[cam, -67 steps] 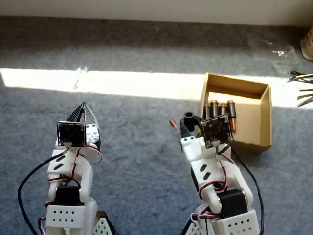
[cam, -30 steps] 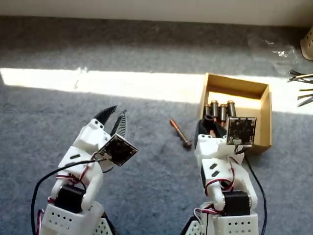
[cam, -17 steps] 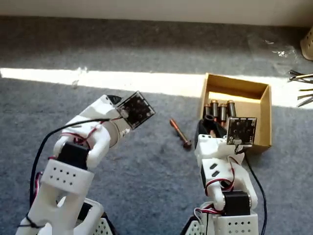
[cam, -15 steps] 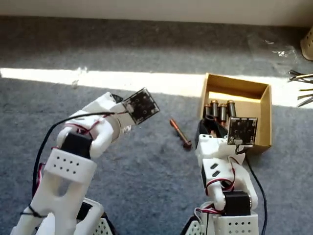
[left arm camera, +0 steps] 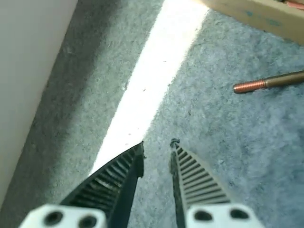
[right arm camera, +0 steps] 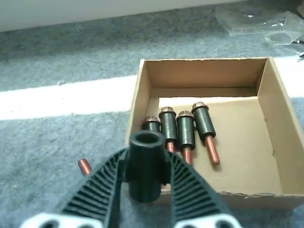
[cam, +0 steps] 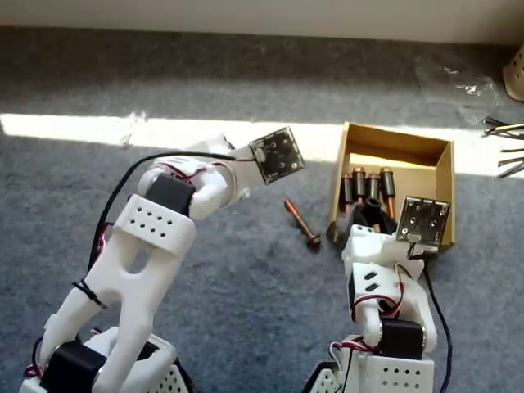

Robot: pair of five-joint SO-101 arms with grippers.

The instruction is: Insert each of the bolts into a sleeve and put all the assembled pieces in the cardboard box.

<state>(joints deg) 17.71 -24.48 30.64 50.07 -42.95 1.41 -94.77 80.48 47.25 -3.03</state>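
On the grey carpet (cam: 246,270), my left claw (left arm camera: 156,147) hovers slightly apart with nothing between its tips, at the edge of a sunlit strip (left arm camera: 156,71). To its right, the one loose copper bolt (cam: 301,223) lies flat on the carpet between my two arms. My right claw (right arm camera: 145,156) is clamped on a black sleeve (right arm camera: 146,173), its open bore facing up, just at the near left corner of the cardboard box (cam: 393,135). Inside the box, four assembled pieces (right arm camera: 185,128) lie side by side toward its left side.
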